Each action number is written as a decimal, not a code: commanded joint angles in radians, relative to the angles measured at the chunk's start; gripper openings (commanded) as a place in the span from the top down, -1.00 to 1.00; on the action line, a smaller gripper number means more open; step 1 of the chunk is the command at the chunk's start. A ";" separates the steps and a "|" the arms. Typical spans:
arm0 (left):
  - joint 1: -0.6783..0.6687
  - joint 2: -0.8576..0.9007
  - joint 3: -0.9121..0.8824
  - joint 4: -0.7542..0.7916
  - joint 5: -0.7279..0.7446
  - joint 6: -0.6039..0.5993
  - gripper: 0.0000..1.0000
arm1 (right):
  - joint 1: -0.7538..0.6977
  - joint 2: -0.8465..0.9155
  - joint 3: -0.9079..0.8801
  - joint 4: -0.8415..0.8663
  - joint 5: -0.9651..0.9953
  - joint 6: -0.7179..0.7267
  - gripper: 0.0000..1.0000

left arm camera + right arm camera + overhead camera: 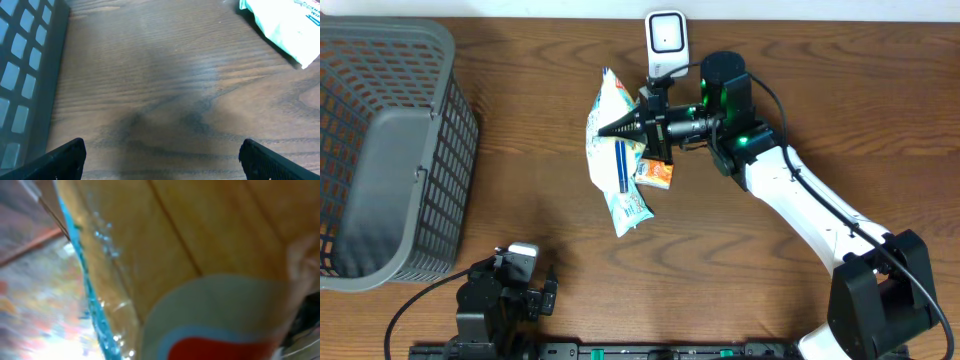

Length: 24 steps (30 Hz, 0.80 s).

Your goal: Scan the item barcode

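Just below the white scanner (665, 35), the right gripper (612, 128) is clenched on the snack packet (618, 195); the left gripper (160, 159) rests released, well apart. Presenting seems underway; next, the barcode likely needs turning toward the scanner

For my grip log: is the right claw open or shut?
Shut on the bag: overhead, the right claw tapers to one point across its middle.

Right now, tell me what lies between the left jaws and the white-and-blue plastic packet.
Only bare brown wooden table separates the left gripper from the white-and-blue plastic packet; the left wrist view shows it.
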 commanded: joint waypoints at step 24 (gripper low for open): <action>0.003 -0.003 -0.009 -0.035 0.009 -0.005 -0.96 | -0.011 -0.016 0.008 -0.753 0.876 -1.191 0.98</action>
